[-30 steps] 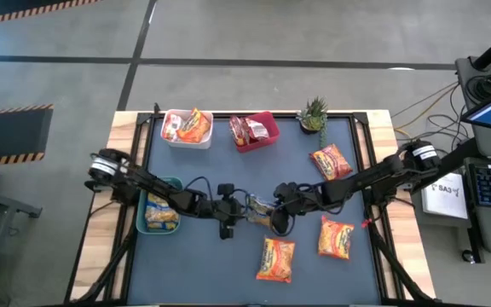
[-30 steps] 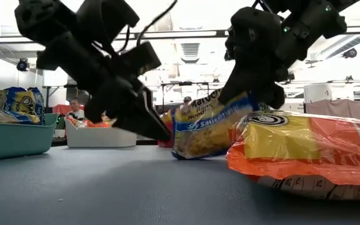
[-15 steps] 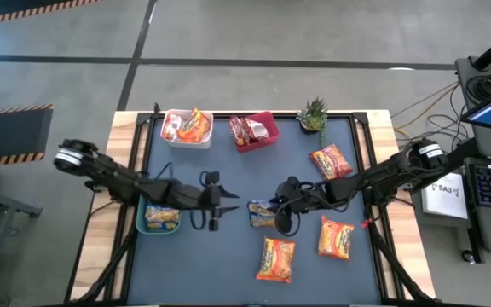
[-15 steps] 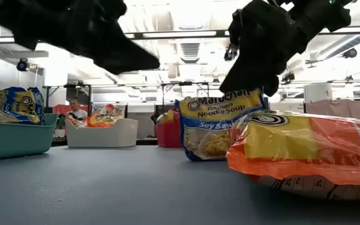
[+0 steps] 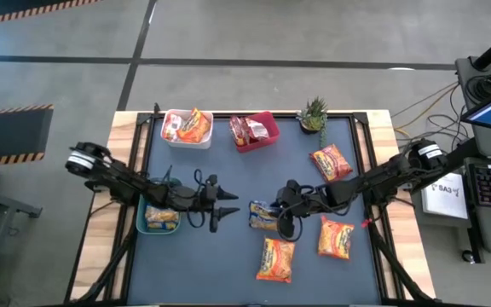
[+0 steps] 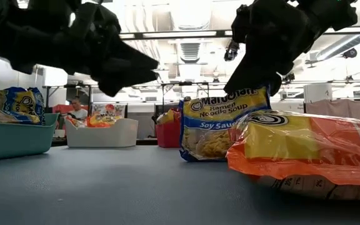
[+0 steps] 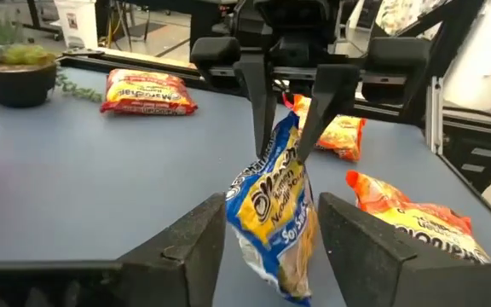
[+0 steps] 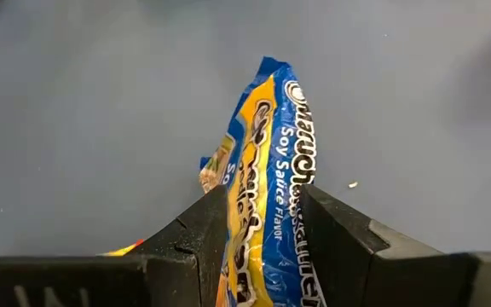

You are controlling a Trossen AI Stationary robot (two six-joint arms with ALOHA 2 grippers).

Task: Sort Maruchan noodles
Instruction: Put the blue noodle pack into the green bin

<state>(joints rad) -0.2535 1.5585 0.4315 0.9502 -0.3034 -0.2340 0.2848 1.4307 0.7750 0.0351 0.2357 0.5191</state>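
The right gripper (image 5: 281, 210) is clenched on the top edge of a yellow-and-blue noodle packet (image 5: 263, 215), holding it upright with its lower edge at the dark table (image 5: 228, 264) near the middle. In the right wrist view the packet (image 8: 271, 213) sits pinched between both fingers (image 8: 199, 234). The left gripper (image 5: 225, 207) hangs just at 9 o'clock of that packet, apart from it, its jaws released and empty; the left wrist view shows the packet (image 7: 275, 217) ahead of the spread fingers (image 7: 196, 247), not touched by them.

Other noodle packets: one orange packet (image 5: 276, 259) at 6 o'clock of the held one, another (image 5: 336, 238) at 4 o'clock, a third (image 5: 331, 161) at 2 o'clock near the table's right edge. A white bin (image 5: 186, 128) and a red bin (image 5: 255, 131) line the far edge, each with packets inside; a green bin (image 5: 159, 215) at the left edge holds yellow-and-blue ones. A potted plant (image 5: 313, 114) stands at the far right corner.

Bare table lies along the near left edge, at 7 o'clock of the grippers, and between the bins and the arms.
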